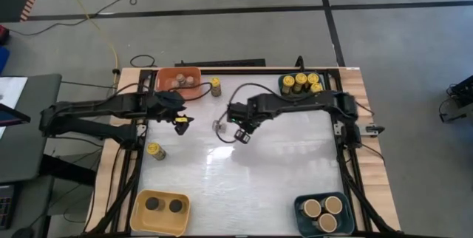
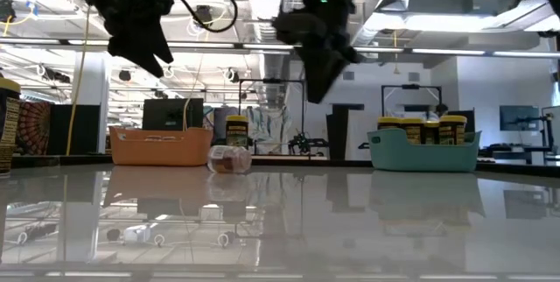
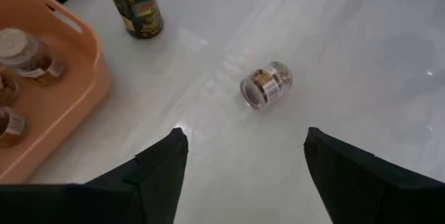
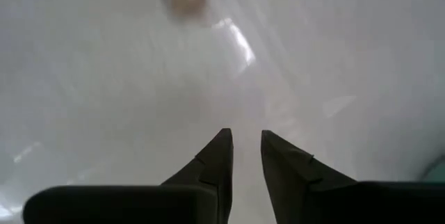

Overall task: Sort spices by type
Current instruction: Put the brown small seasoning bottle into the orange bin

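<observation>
My left gripper (image 3: 243, 158) hangs wide open and empty above the table (image 1: 273, 164); ahead, a small grey-topped jar (image 3: 266, 83) lies on its side between my grippers, its grey top facing away from me. Right gripper (image 4: 245, 156) closed, empty

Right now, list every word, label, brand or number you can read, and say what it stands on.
None can be read.
Yellow-lidded jar: printed label, too blurred to read.
Small jar lying on its side: label too small to read.
Jars in the orange bin: labels blurred.
Jars in the teal bin: too far off.
</observation>
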Tool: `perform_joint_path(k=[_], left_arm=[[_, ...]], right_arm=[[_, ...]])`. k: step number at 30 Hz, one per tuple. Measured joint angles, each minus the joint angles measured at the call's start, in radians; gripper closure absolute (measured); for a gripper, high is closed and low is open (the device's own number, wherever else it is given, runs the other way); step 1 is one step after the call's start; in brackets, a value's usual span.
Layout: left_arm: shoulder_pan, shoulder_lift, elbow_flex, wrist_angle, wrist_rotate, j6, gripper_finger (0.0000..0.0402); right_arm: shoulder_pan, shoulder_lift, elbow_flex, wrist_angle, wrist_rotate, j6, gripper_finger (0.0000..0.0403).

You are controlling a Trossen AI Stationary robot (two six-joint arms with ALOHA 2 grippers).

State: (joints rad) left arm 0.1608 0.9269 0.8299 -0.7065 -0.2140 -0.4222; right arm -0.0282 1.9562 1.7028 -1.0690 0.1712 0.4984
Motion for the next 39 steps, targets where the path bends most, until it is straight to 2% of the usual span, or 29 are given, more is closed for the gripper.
perform_joint_path(k=[4,8,12,17,20,24,29,33,39], left_arm=[[0.012,0.057,0.000,0.029,0.059,0.045,0.0078],[0.008,0.102,0.000,0.046,0.104,0.063,0.0034],[0.007,0.136,0.000,0.053,0.105,0.064,0.0021],[0.017,0.229,0.025,0.159,0.127,0.137,0.0020],[0.016,0.352,0.109,0.165,0.157,0.243,0.0020],[0.018,0.531,0.255,0.140,0.148,0.448,0.0020],[0.020,0.736,0.432,0.071,0.048,0.714,0.0020],[0.048,0.868,0.524,0.061,-0.014,0.902,0.0020],[0.136,1.013,0.631,0.019,-0.020,0.980,0.0020]], right_arm=[[0.018,-0.119,-0.193,0.145,-0.015,0.087,0.0300],[0.029,-0.240,-0.333,0.206,-0.016,0.162,0.0300],[0.033,-0.329,-0.423,0.213,-0.017,0.209,0.0300],[0.033,-0.397,-0.480,0.222,-0.016,0.209,0.0300],[0.033,-0.416,-0.498,0.220,-0.015,0.204,0.0300],[0.033,-0.421,-0.499,0.220,-0.012,0.171,0.0300],[0.036,-0.418,-0.499,0.216,-0.012,0.152,0.0300],[0.049,-0.418,-0.499,0.215,-0.012,0.148,0.0300],[0.081,-0.419,-0.499,0.210,-0.012,0.147,0.0300]])
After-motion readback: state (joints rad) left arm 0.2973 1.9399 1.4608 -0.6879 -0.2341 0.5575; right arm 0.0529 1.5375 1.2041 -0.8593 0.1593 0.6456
